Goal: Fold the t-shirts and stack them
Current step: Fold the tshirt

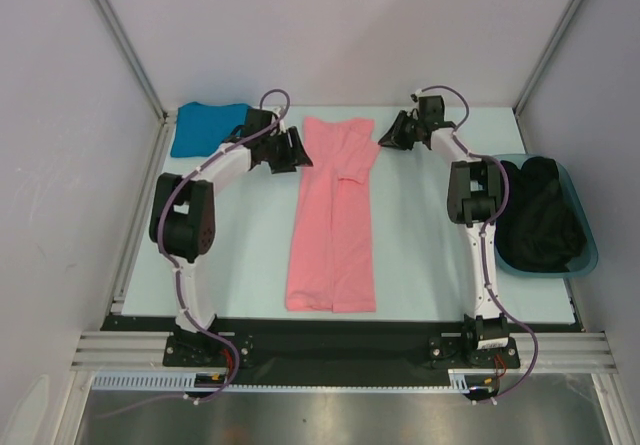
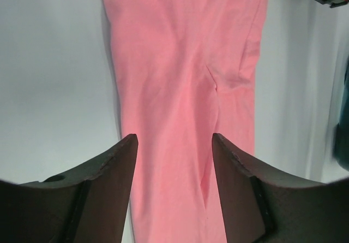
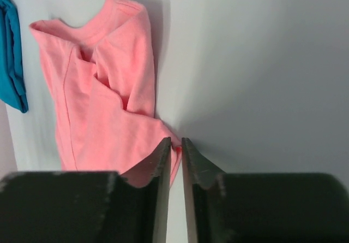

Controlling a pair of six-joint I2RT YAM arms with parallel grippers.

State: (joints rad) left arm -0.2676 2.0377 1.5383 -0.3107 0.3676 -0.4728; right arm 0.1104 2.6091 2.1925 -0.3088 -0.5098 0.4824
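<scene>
The salmon pink t-shirt (image 1: 332, 235) lies in the middle of the worktop (image 1: 420, 255) as a long narrow strip, sleeves tucked in and collar at the far end. The teal-blue t-shirt (image 1: 205, 127) sits folded in the far left corner. The step in hand looks like the crosswise fold. The left tool (image 1: 292, 151) is spread wide just beside the strip's far left edge. The right tool (image 1: 393, 132), near the far right corner, has its fingers (image 3: 163, 166) pressed almost together, and I cannot tell whether any cloth is caught between them. To fold well, each tool should take its far corner through every layer. Both should then lift only slightly and travel together toward the near hem, so the side edges stay matched and the tucked sleeve does not spill out.
</scene>
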